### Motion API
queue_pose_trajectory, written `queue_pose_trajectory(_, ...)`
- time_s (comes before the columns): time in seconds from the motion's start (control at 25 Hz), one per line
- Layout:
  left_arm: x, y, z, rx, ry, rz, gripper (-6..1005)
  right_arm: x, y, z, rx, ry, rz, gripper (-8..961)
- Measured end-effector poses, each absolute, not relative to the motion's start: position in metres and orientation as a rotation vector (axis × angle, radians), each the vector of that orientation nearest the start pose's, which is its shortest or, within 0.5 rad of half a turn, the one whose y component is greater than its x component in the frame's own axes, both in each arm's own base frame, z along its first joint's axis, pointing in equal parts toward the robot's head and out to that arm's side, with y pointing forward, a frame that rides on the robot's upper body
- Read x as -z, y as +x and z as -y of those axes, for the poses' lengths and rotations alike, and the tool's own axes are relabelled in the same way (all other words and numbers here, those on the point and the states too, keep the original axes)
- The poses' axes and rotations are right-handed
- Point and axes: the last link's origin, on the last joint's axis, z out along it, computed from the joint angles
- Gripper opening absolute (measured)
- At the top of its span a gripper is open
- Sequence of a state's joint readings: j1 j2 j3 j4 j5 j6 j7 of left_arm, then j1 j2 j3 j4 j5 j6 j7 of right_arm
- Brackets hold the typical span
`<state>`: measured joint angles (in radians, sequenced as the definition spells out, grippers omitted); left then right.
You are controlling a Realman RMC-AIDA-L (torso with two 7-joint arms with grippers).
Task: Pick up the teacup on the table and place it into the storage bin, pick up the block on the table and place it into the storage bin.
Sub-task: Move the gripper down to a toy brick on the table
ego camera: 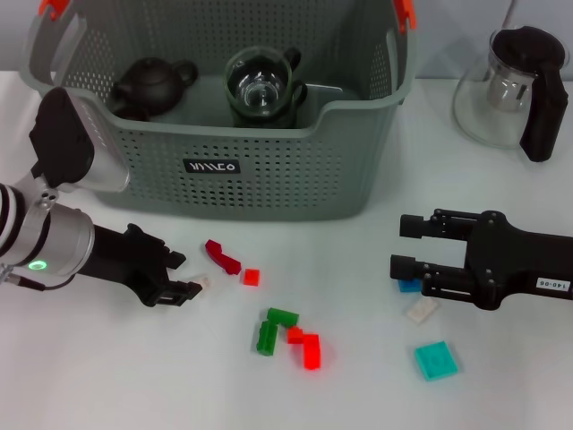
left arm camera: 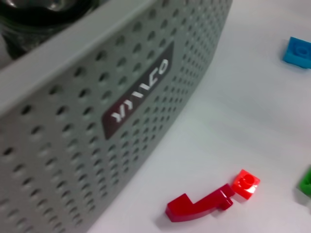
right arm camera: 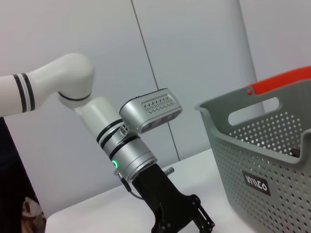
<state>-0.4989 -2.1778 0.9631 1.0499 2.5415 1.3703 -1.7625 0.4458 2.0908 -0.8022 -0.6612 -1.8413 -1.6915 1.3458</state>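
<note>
We see the teacup [ego camera: 262, 87], a glass cup, upright inside the bin [ego camera: 269, 170], near the middle of its floor, stacked on another cup. A dark teapot [ego camera: 150, 85] sits beside it in the same bin, toward the robot's left. The bin stands on the white table [ego camera: 89, 376]; its black label [ego camera: 212, 166] faces us, and orange clips [ego camera: 405, 11] mark its handles.

In front of the bin we find loose blocks on the table: a dark red curved block [ego camera: 221, 256] touching or just beside a small red block [ego camera: 252, 277], two green blocks [ego camera: 274, 329], a red pair [ego camera: 306, 345], a teal block [ego camera: 436, 360], a white block [ego camera: 421, 310] and a blue block [ego camera: 410, 286] partly hidden by the right gripper.

We note the left gripper [ego camera: 183, 275] low over the table, near the dark red block, fingers apart and empty; a pale block [ego camera: 205, 281] lies at its fingertips. We note the right gripper [ego camera: 403, 246] to the right of the blocks, fingers apart, holding nothing. A glass pitcher [ego camera: 510, 90] stands right of the bin.
</note>
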Motion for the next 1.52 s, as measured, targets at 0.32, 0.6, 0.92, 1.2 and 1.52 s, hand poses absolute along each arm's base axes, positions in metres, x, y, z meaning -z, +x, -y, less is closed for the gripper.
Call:
queue_pose_trajectory(0.32,0.016,-0.273,-0.342,-0.225,-2.728,0.638,508,0.007,0.252,-0.299,-0.919,-2.790,-0.579,666)
queue_pose_trajectory(0.6,0.013,-0.272,-0.350,-0.227,-2.683,0.627,507,0.006,0.252,-0.299,-0.917,-2.790,-0.579,666)
queue_pose_trajectory(0.92,0.008,-0.271,-0.354,-0.227,-2.658,0.624,504,0.006,0.252,-0.299,-0.917,-2.790,-0.579,665)
queue_pose_trajectory(1.2,0.006,-0.266,-0.346,-0.203,-2.716,0.611,505,0.005,0.251,-0.300,-0.919,-2.790,-0.575,665)
queue_pose_trajectory(1.52,0.009,-0.270,-0.340,-0.146,-2.725,0.548,505,0.005,0.249,-0.302,-0.920,-2.790,-0.569,666)
